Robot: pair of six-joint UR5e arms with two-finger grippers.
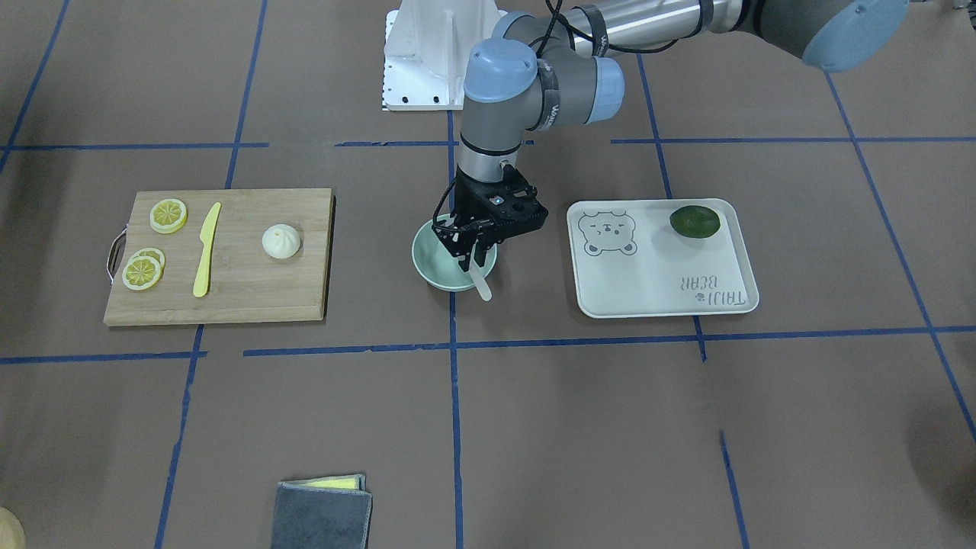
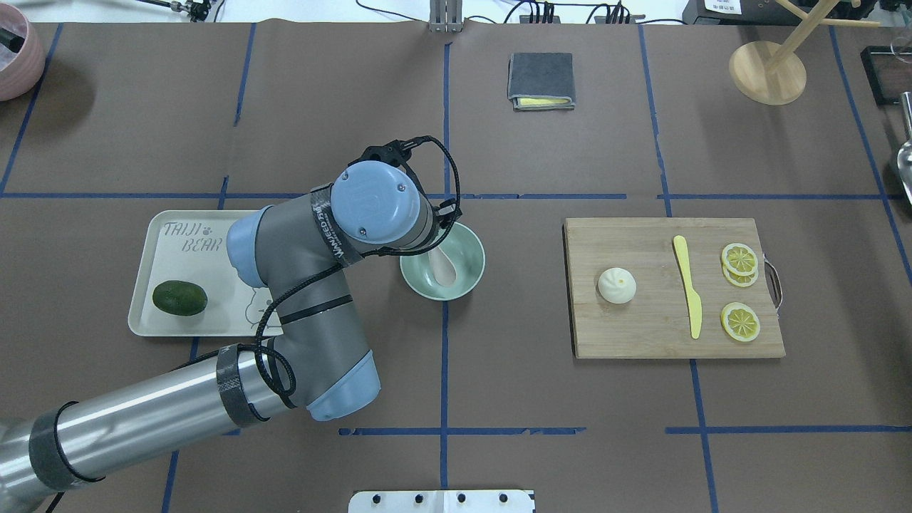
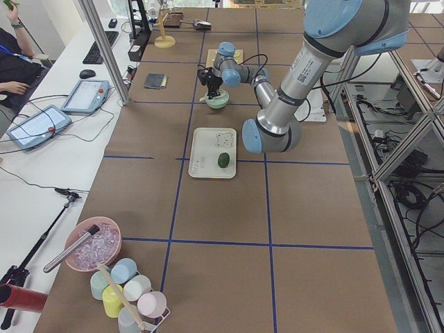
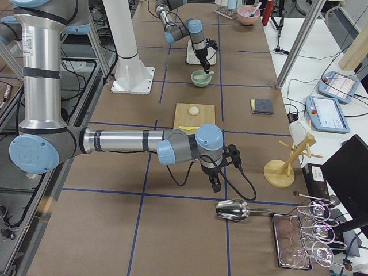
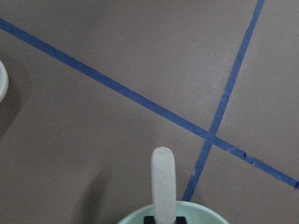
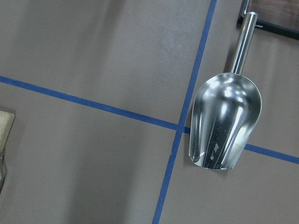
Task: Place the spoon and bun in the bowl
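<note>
The mint-green bowl point(image 1: 422, 263) stands at the table's middle. My left gripper point(image 1: 467, 258) hangs over it, opening to let go of the off-white spoon point(image 1: 480, 284). The spoon's scoop lies inside the bowl point(image 2: 470, 256) and its handle point(image 5: 163, 179) sticks out over the rim. The white pleated bun point(image 2: 616, 286) sits on the wooden cutting board point(image 2: 641, 328), well to the right of the bowl. My right gripper point(image 4: 214, 185) shows only in the exterior right view, far from the bowl. I cannot tell whether it is open or shut.
A yellow knife point(image 2: 688, 285) and lemon slices point(image 2: 739, 258) lie on the board. A white bear tray point(image 2: 164, 235) holds a dark green fruit point(image 2: 179, 298). A grey cloth point(image 2: 541, 80) lies at the far side. A metal scoop point(image 6: 224, 121) lies under my right wrist.
</note>
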